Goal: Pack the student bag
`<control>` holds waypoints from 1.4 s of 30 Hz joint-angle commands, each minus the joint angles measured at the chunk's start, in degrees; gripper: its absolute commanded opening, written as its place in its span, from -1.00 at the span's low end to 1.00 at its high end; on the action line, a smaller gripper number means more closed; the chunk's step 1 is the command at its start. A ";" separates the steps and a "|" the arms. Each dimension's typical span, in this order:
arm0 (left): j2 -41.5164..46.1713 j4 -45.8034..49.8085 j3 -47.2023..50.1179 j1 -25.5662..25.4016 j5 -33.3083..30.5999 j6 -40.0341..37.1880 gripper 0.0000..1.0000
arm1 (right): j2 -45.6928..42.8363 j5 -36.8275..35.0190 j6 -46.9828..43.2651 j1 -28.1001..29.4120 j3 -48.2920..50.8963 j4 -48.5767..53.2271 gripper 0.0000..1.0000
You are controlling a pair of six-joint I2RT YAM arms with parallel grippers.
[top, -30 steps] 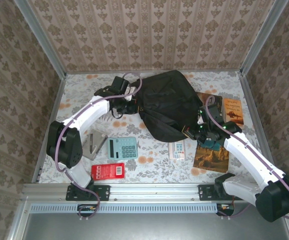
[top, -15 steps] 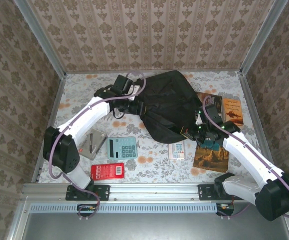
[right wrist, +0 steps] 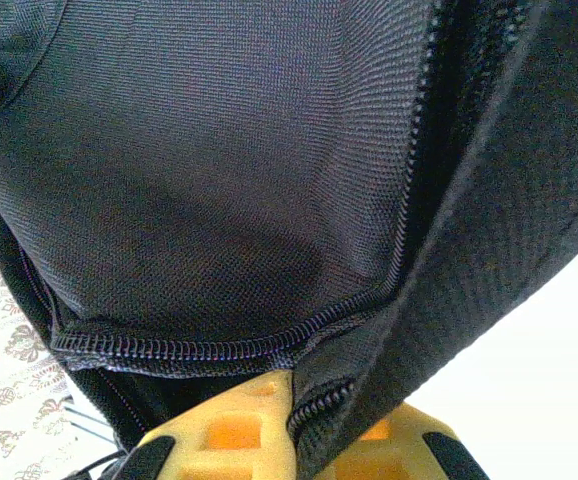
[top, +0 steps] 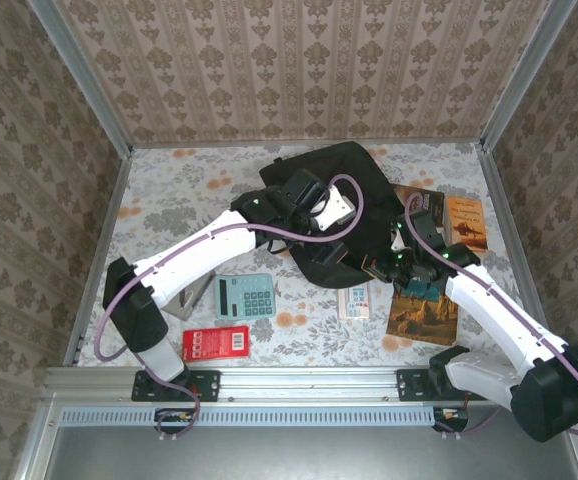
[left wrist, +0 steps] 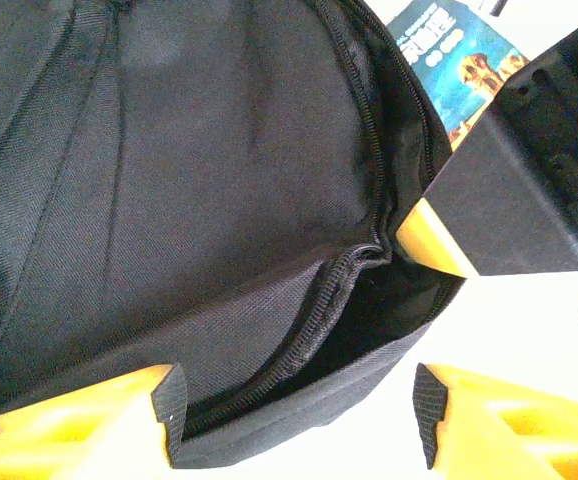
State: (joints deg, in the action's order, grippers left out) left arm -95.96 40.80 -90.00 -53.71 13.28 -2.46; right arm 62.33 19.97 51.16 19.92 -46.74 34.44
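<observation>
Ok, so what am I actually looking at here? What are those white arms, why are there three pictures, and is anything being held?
These are two robot arms bolted at the near edge of a table, each ending in a two-finger gripper. The wide picture comes from a camera above and behind them. The two close-ups come from cameras on the wrists, so the yellow shapes there are the fingers themselves. On the flowery table lie a black student bag, a teal calculator, a red packet, a small white item and, on the right, three books. The right gripper pinches the bag's zippered edge, which seems to keep its mouth open. The left gripper hangs open over that mouth, holding nothing.
</observation>
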 commanded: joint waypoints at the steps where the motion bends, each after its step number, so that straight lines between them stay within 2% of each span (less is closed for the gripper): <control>1: -1.20 -3.30 1.96 0.27 0.94 -4.13 0.28 | -1.15 1.19 0.39 0.35 0.69 -1.92 -1.00; 10: -7.83 -2.92 -2.38 -0.04 -0.84 -3.29 0.35 | -1.15 2.42 2.04 0.08 2.48 -3.32 -1.00; 15: -9.82 -3.41 -3.29 -0.17 0.99 -3.52 0.36 | -0.89 3.30 2.80 -0.19 3.31 -5.82 -1.00; 25: -8.88 -4.79 -0.13 -0.44 6.86 -4.11 0.38 | -1.50 4.29 3.11 -1.87 3.89 -5.96 -1.00; 35: -10.85 -4.02 -0.53 -0.83 5.68 -4.81 0.39 | -1.77 6.02 4.28 -2.70 4.81 -7.34 -1.00; 38: -12.00 -4.47 -1.28 -0.93 4.86 -4.92 0.27 | -2.02 6.13 4.80 -2.76 5.23 -7.93 -1.00; 42: -13.19 -4.02 -2.16 -1.30 4.30 -6.15 -0.42 | -2.08 5.41 5.07 -2.76 5.35 -7.57 -1.00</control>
State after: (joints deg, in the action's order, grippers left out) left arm -107.85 35.73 -90.13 -54.37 17.96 -6.76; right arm 61.67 24.05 55.48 17.50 -41.71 29.12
